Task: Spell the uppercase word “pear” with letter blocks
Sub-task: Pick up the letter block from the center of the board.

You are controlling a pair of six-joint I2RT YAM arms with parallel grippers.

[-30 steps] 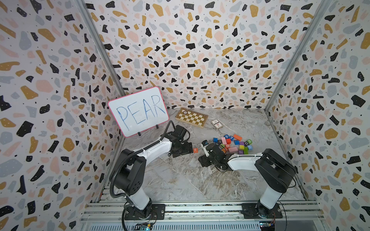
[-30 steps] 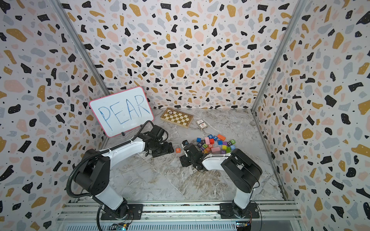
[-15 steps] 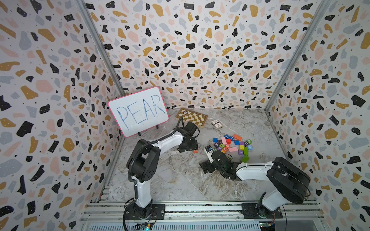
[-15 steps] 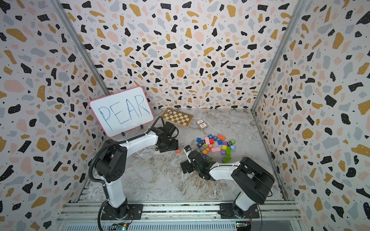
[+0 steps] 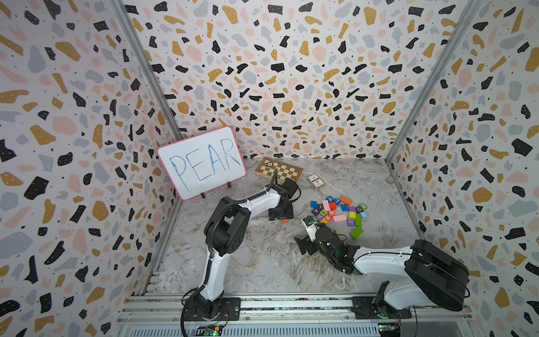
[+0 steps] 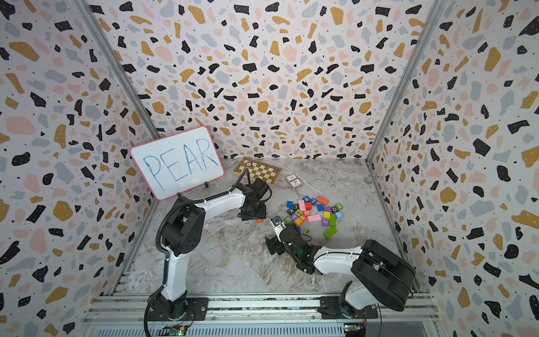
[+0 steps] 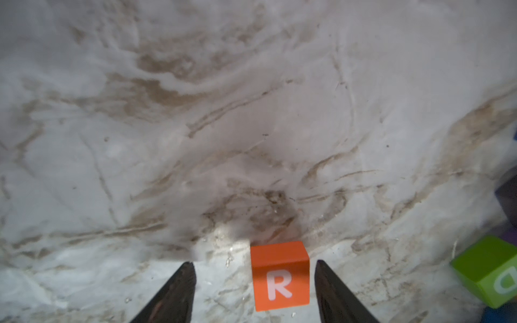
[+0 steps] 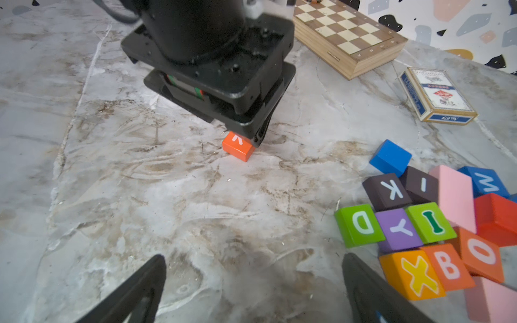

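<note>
orange-red r block (image 7: 279, 279) sits flat on the marble-veined tabletop (image 7: 251, 112): a crisp-edged matte cube, rounded white r on the face toward the left wrist camera. left gripper (image 7: 255, 265) stands down over it, dark tapered fingers (image 7: 173, 296) apart with the cube between them. a sliver of table shows on one side and a broad strip on the other, so no clamp. in both top views the same cube (image 5: 285, 221) peeks out at the foot of the black gripper housing, well apart from the heap of blocks (image 5: 339, 211). right gripper (image 8: 254, 265) is low over bare table, its two black wedge fingers spread wide with nothing between them; the heap is just beside one finger. the heap is painted wooden pieces, mostly cubes, jumbled and touching: green d (image 8: 359, 225), purple y (image 8: 398, 229), green i (image 8: 430, 222), dark k (image 8: 387, 191), orange x (image 8: 412, 274), orange b (image 8: 449, 265), blue m (image 8: 488, 183), a plain pink oblong (image 8: 454, 195). p, e and a cannot be picked out in it. a green oblong (image 5: 356, 232) lies just off the heap's near edge. at the back a wooden chessboard box (image 8: 349, 39) and a blue-edged card pack (image 8: 439, 95) lie flat. a pink-rimmed whiteboard (image 5: 202, 162) reading pear in blue marker stands tilted by the left wall. walls (image 5: 291, 73) are terrazzo print.
</note>
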